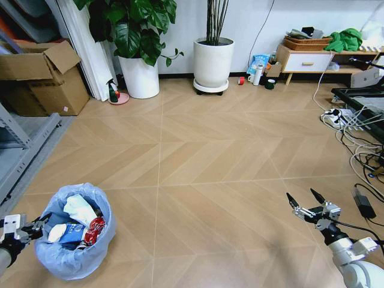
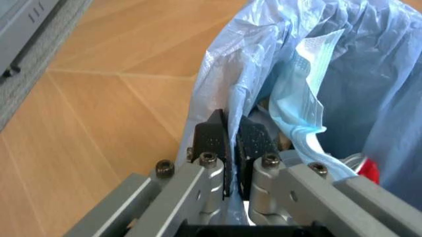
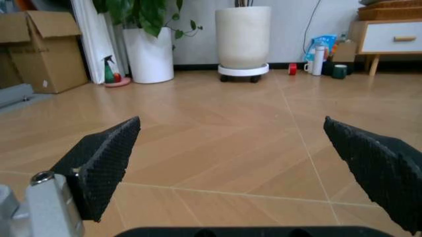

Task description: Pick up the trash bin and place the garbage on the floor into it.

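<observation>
Left pincer [image 2: 231, 143] pinches the blue-bag rim of the trash bin [image 1: 75, 255], which sits just beside it on the floor [image 1: 204, 162]. The garbage [image 1: 78, 221] lies inside the bin; individual pieces are easy to distinguish. Right pincer [image 1: 305, 201] hangs spread, well apart from the bin.
</observation>
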You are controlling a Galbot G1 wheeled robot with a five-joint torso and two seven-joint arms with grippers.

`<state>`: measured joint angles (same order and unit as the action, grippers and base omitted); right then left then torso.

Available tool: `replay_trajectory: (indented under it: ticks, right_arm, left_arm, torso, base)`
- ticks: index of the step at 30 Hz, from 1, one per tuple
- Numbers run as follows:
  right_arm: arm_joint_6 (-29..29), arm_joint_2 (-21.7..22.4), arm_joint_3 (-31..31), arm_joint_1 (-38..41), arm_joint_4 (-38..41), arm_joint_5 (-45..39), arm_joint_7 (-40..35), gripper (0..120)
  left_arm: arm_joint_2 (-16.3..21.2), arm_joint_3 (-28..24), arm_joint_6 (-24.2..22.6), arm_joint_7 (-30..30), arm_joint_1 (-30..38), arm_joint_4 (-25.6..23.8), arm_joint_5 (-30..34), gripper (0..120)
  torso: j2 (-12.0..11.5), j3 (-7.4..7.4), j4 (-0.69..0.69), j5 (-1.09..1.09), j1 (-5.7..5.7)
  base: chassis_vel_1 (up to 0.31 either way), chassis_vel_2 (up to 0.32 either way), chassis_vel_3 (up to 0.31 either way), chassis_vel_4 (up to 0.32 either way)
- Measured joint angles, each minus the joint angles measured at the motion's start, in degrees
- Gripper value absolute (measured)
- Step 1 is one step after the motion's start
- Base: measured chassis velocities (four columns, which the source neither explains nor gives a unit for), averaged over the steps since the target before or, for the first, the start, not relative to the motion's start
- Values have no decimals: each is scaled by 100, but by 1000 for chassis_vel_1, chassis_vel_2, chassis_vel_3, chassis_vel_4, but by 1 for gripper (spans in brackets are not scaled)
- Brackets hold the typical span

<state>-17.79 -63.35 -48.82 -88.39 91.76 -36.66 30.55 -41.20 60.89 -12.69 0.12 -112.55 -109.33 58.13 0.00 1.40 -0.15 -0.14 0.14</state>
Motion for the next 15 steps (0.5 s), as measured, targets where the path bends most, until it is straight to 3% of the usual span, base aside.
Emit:
replay_trajectory:
  ticks: [7, 15]
  right_arm:
    - [-74, -24, -12, -9, 22, -49, 33, 100]
    - [-134, -44, -31, -14, 27, -93, 52, 100]
  left_arm:
    - [-65, -26, 2, 6, 0, -2, -43, 0]
    - [-103, -124, 23, 13, 11, 200, -111, 0]
  torso:
    - [0, -1, -1, 1, -1]
    - [0, 0, 0, 4, 0]
  base:
    - [117, -110, -110, 99]
    - [15, -7, -7, 13]
